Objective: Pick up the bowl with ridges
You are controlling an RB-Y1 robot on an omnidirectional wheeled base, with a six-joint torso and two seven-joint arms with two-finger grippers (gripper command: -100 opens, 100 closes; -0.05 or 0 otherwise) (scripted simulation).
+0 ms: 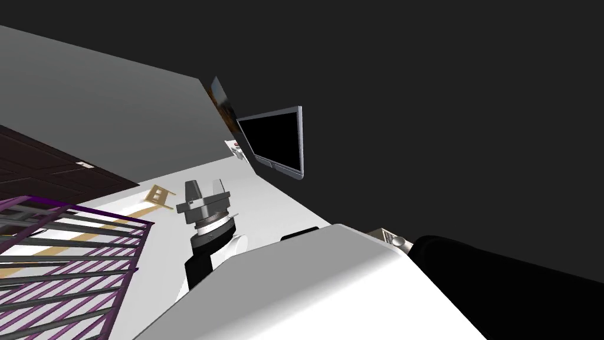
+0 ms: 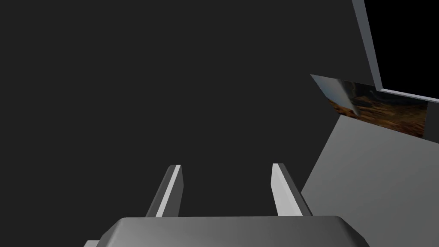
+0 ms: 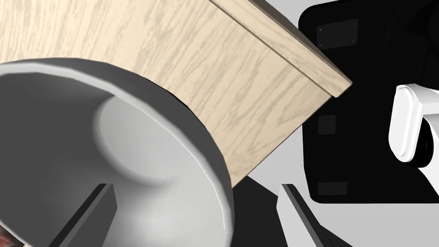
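1. The grey bowl (image 3: 55,128) sits hard against the right gripper (image 3: 195,186) and is cut off at the frame's edges. Part of its rim and its smooth hollow show. Its outer side is mostly hidden, so ridges cannot be made out. A reddish scrap (image 3: 3,236) beside the inner finger is too small to name.
2. The left arm (image 1: 206,239) is raised ahead of the chest, wrist up. The left gripper (image 2: 225,167) points at a dark wall (image 2: 128,85), its 2 fingers apart with nothing between them.
3. The right gripper's 2 fingers stand wide apart and straddle the bowl's rim. 1 finger (image 3: 103,206) is inside the hollow and the other (image 3: 296,212) is outside the wall. Neither plainly presses the bowl, and whether the inner one touches it cannot be told.
4. A purple barred rack (image 1: 71,265) lies well to the left of the left gripper, and a dark brown panelled surface (image 1: 47,171) lies beyond the rack. A small tan frame (image 1: 158,195) lies on the white floor just left of that gripper.
5. To the right of the left gripper and further off, a picture (image 2: 377,107) hangs where the dark wall meets a grey one. A black screen (image 2: 403,38) in a grey frame overlaps the picture's edge.
6. Past the bowl, ahead of the right gripper, a pale wood panel (image 3: 214,64) slants across, its lower part hidden behind the bowl's rim. A black block (image 3: 343,107) stands beyond the outer finger, and I cannot tell what it is.
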